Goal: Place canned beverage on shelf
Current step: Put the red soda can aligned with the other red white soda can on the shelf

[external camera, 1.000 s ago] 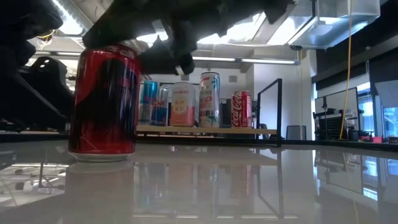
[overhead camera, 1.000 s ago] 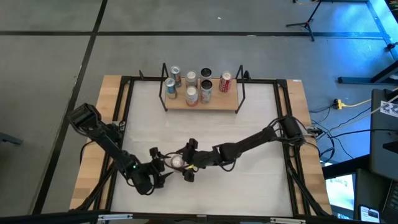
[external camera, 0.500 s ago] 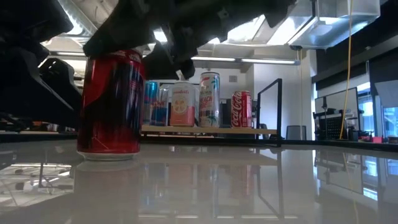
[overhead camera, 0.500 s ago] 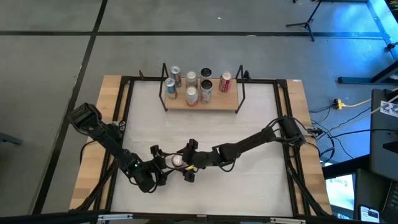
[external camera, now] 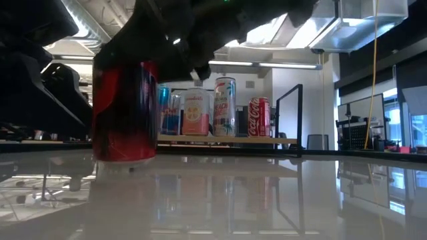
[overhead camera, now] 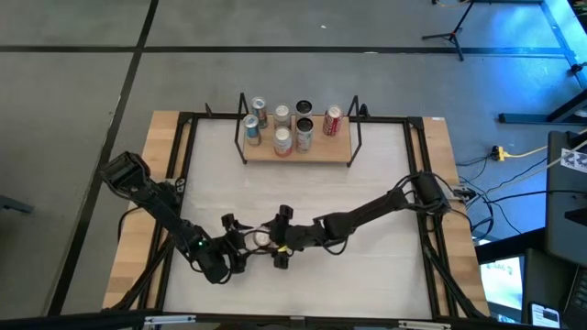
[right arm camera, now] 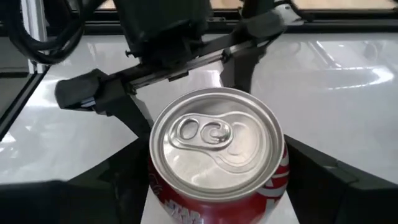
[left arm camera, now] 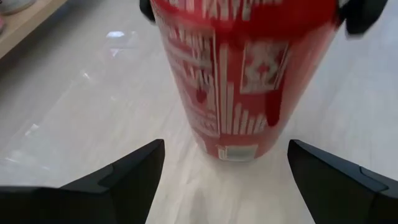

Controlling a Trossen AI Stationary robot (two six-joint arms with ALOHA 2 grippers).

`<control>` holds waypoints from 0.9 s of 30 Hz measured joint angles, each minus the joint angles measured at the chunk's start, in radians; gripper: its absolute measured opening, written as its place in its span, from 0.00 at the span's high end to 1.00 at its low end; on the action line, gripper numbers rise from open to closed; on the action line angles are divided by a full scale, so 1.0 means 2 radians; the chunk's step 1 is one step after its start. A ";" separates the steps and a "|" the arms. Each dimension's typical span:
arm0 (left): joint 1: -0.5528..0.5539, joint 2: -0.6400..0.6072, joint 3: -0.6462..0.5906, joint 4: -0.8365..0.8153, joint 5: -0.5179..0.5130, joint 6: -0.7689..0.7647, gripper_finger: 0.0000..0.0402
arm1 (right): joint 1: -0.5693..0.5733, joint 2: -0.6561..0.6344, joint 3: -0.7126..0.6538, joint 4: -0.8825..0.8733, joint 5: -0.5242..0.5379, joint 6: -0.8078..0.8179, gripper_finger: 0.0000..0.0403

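A red can [overhead camera: 260,237] stands upright on the near middle of the table, also in the low view [external camera: 125,110]. My right gripper [overhead camera: 271,239] is shut on it from the right. My left gripper [left arm camera: 224,180] is open just left of the can, with a finger on either side and touching nothing. The shelf [overhead camera: 316,149], a light-wood board in a black frame, stands at the far middle. It holds several upright cans, among them a Coca-Cola can [external camera: 259,117]. My right gripper pinches the red can's upper side wall [right arm camera: 281,182] between its two fingers [right arm camera: 329,186], which also show in the left wrist view [left arm camera: 360,15]. The fingers come slanting down from the table's right. The can stays upright. I cannot tell whether its base touches the table.
The shelf's black end loops [overhead camera: 356,128] stand up at both of its ends. A black frame [overhead camera: 183,174] runs along the tabletop's sides. Bare tabletop [overhead camera: 303,188] lies between the can and the shelf.
The red can has shifted a little toward the table's right and far side in my right gripper's hold, staying upright. My left gripper stays open beside it.
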 joint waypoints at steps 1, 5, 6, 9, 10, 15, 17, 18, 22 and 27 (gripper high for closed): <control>0.000 0.000 0.000 0.000 0.000 0.000 0.18 | 0.000 -0.006 0.000 -0.006 0.002 -0.005 0.29; -0.001 0.000 0.000 0.001 0.000 0.000 0.18 | 0.001 -0.045 0.000 -0.047 0.026 -0.009 0.29; -0.002 0.000 0.000 0.001 0.000 0.000 0.18 | 0.000 -0.057 0.000 -0.062 0.034 -0.009 0.29; -0.006 0.000 0.000 0.001 0.001 0.000 0.18 | 0.000 -0.086 0.000 -0.109 0.061 -0.012 0.29; -0.007 0.000 0.000 0.002 0.001 -0.001 0.18 | 0.000 -0.097 0.000 -0.128 0.073 -0.013 0.29; -0.011 0.000 0.000 0.003 0.001 -0.001 0.18 | 0.000 -0.146 0.000 -0.186 0.098 -0.017 0.29; -0.013 0.000 0.000 0.003 0.001 -0.001 0.18 | 0.000 -0.164 -0.002 -0.208 0.116 -0.017 0.29; -0.013 0.000 0.000 0.003 0.001 -0.001 0.18 | 0.000 -0.174 -0.006 -0.217 0.123 -0.014 0.29; -0.014 0.000 0.000 0.004 0.001 -0.002 0.18 | 0.000 -0.226 -0.042 -0.237 0.151 0.000 0.29; -0.014 0.000 0.000 0.004 0.001 -0.002 0.18 | -0.006 -0.302 -0.112 -0.245 0.200 0.025 0.29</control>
